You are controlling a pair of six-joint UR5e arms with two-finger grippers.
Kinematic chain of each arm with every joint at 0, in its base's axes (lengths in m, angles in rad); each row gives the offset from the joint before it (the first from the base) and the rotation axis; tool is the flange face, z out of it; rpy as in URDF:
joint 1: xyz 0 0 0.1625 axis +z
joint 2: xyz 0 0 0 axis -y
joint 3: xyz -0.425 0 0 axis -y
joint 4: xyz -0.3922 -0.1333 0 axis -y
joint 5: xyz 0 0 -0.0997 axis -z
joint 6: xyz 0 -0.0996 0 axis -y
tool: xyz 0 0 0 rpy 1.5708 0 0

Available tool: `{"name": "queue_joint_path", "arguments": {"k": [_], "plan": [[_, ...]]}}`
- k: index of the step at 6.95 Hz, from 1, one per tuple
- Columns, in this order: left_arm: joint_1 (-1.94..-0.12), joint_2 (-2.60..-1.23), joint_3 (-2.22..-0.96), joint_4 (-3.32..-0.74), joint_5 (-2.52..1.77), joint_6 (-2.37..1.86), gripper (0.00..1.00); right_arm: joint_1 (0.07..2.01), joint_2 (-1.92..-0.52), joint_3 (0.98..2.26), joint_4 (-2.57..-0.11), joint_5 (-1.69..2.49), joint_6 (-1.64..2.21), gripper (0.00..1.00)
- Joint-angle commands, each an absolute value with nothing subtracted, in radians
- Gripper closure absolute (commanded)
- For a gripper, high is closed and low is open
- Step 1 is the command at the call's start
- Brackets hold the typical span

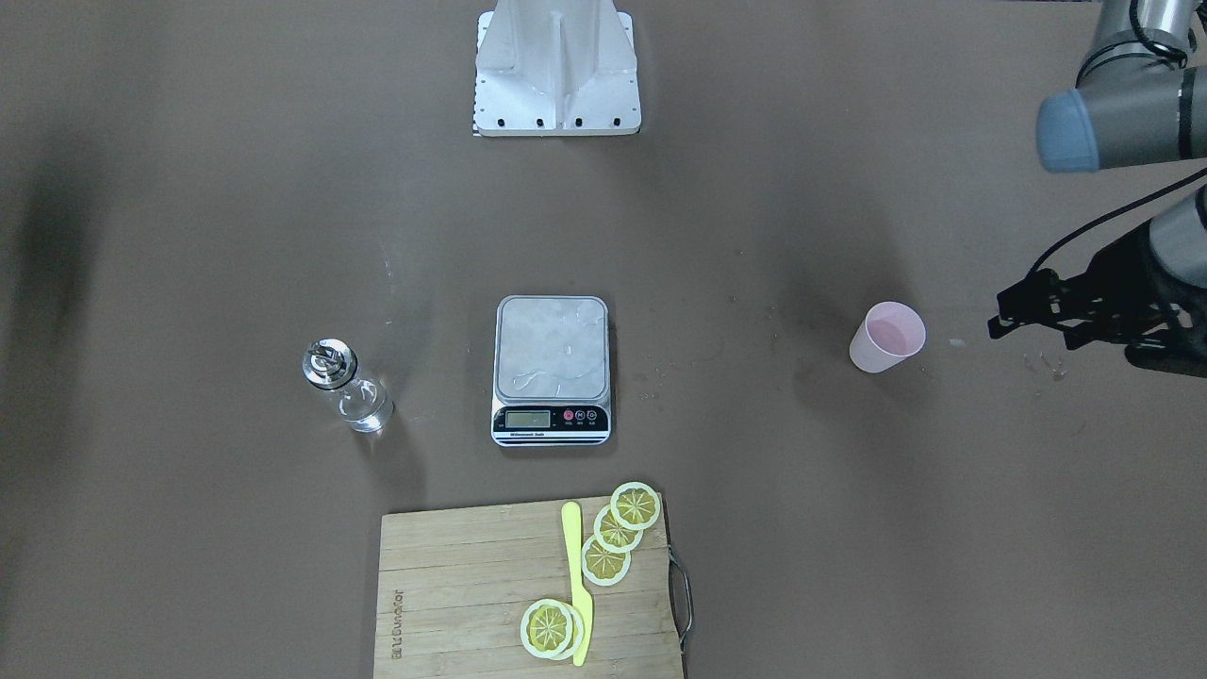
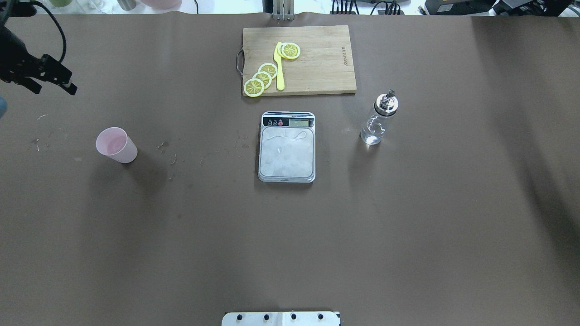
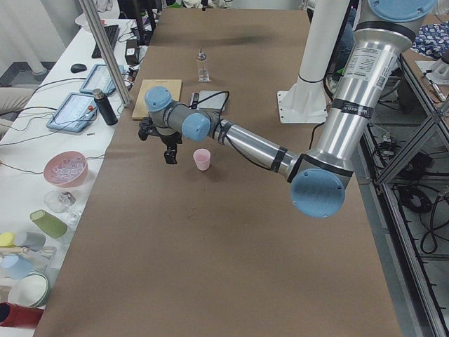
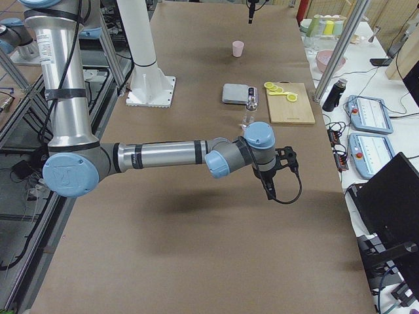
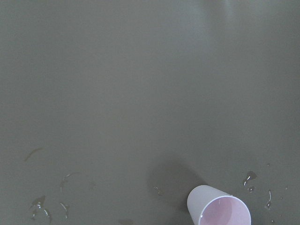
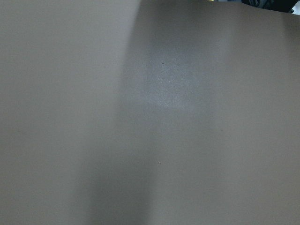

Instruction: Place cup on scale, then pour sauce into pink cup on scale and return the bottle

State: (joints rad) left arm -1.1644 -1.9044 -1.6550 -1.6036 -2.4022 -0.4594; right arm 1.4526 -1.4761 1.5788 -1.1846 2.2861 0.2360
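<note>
I see the rectangular, steel-topped scale (image 2: 287, 154) mid-table (image 2: 290, 249). The tapered pink plastic cup (image 2: 116, 145) stands upright well to its left, and the clear glass bottle (image 2: 379, 120) stands near its right. My left claw (image 2: 53, 86) hangs spread apart, farther out than the cup. The right claw (image 4: 270, 183) stands open too.

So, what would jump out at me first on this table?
A steel scale sits mid-table with nothing standing on it, a pink cup off to the robot's left and a glass bottle to its right. Past the scale, away from the robot, a wooden board carries lemon slices and a yellow knife. The black left hand hangs open near the cup, holding nothing.
</note>
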Motion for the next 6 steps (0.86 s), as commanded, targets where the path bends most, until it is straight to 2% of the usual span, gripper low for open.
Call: {"name": "queue_joint_path", "arguments": {"k": [1, 4, 6], "plan": [[-1.093, -1.945, -1.602, -1.626, -2.361, -0.463, 0.03, 1.453, -1.47, 1.58, -1.19, 2.304, 0.236, 0.0], [-1.052, -1.944, -1.531, -1.712, -2.342, -0.465, 0.03, 1.45, -1.489, 1.594, -1.193, 2.325, 0.219, 0.0], [-1.048, -1.942, -1.532, -1.713, -2.342, -0.466, 0.03, 1.387, -1.558, 1.665, -1.19, 2.376, 0.149, 0.0]]}}
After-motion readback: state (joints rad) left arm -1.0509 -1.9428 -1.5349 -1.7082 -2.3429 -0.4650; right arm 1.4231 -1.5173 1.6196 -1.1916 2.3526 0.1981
